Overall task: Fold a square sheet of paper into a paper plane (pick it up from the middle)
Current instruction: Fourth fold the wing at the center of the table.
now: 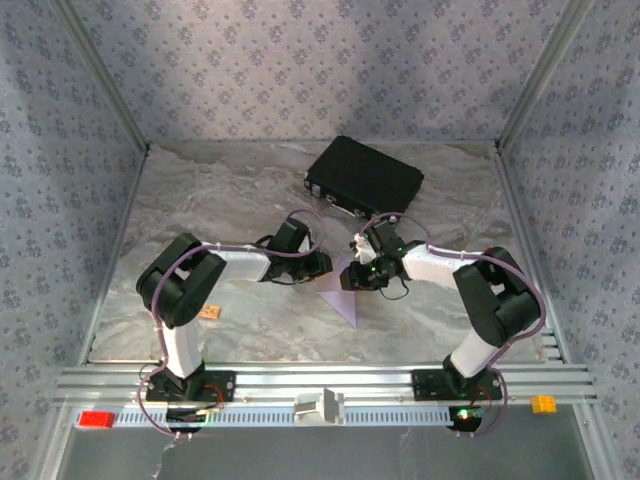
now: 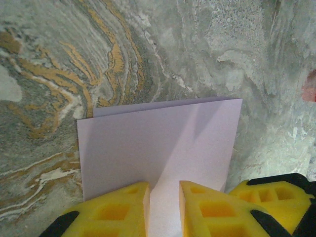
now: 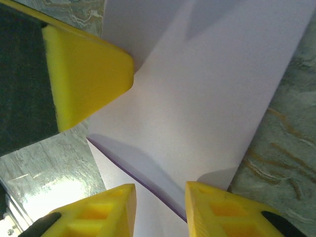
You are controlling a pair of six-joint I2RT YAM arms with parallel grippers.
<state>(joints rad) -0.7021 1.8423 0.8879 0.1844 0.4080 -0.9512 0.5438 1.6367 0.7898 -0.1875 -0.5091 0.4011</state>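
My left gripper (image 2: 164,202) and right gripper (image 3: 160,202) rest narrowly parted on the folded paper (image 1: 341,299), flat between them. It's light, floppy and slippery, so I'd pinch its 2 layers at the crease.

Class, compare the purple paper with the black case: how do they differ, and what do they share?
The paper is pale lilac; the case is black. The paper is thin and folded to a point; the case is a thicker box. The paper looks smaller than the case. Both rest on the table.
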